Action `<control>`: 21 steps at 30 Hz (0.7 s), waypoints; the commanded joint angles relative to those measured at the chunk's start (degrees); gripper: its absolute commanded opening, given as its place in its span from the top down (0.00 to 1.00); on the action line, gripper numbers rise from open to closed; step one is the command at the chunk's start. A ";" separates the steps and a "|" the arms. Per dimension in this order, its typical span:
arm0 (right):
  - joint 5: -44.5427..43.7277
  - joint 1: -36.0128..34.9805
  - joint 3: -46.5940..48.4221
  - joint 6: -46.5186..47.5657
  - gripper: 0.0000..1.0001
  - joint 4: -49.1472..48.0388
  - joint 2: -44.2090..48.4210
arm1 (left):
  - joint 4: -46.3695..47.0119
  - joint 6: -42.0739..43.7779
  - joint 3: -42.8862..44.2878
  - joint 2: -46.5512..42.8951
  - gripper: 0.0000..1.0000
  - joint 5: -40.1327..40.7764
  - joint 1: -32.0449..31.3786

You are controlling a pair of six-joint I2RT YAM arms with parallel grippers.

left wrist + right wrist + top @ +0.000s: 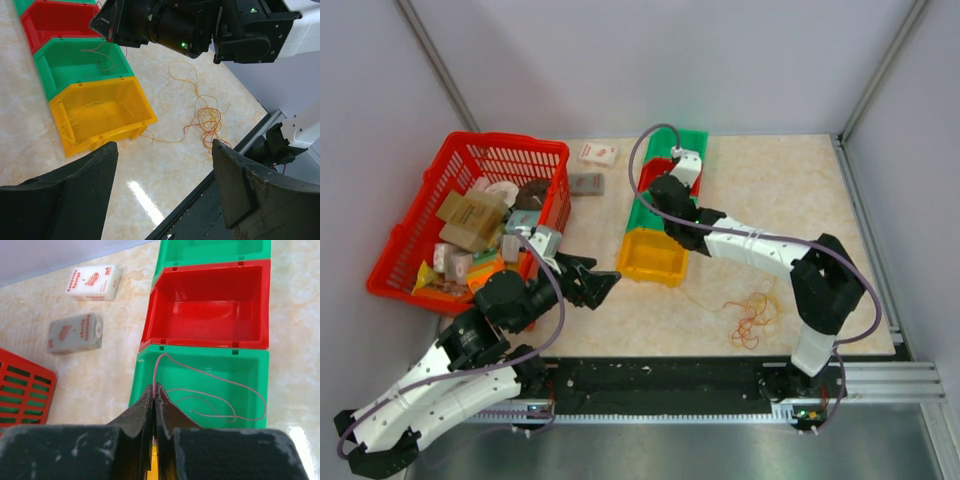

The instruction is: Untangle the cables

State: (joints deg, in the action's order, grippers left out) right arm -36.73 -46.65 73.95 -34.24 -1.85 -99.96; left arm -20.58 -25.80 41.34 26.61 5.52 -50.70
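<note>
Closest to the lens, my right claw (pixel 154 389) pinches one pink cable (pixel 157 369).
Its jaws are fully closed above the green bin (pixel 210 351) (the strand loops inside); my left claw (pixel 164 145) gapes wide, empty; the tangled cables (pixel 752 318) lie on the table (pixel 800 190), apart from the yellow bin (pixel 653 258).

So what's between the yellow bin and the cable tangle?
Bare table, crossed by one thin yellow strand from bin to tangle, seen in the left wrist view.
</note>
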 commanded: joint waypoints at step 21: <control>12.03 3.85 -4.26 -10.24 0.92 6.85 -0.50 | 2.91 -2.67 -0.03 -0.42 0.20 -4.37 0.25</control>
State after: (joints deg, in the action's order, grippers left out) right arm -29.23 -43.11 70.24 -45.58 3.99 -103.39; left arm -20.86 -26.79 41.10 25.06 3.88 -50.70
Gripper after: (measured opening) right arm 0.016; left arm 0.805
